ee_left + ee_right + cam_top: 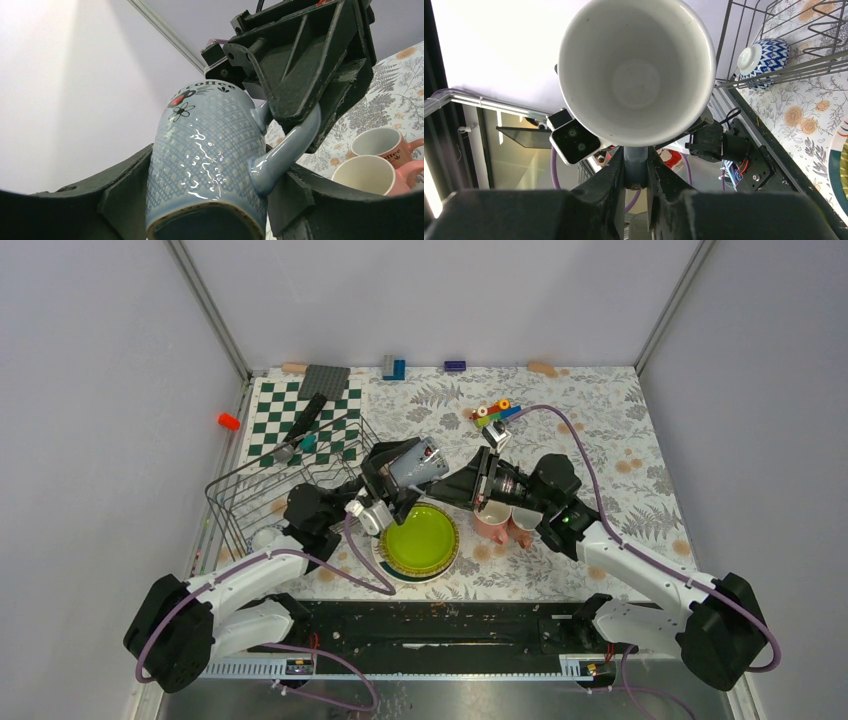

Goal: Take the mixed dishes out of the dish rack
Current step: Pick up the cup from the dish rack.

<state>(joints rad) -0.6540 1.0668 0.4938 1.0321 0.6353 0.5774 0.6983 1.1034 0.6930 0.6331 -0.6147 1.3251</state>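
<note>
Blue mug [420, 465] is held mid-air by both arms. The left gripper [395, 483] clasps its body and the right gripper [636, 172] pinches its handle, above the lime-green plate [420, 540] beside the dish rack [260, 495]. This looks like a handover, so the left must release next.

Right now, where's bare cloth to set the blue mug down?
Free: cloth right of the cups, and the far strip between board and bricks. Crowded: centre, where mug, plates and cups bunch up, with the rack to their left.
</note>
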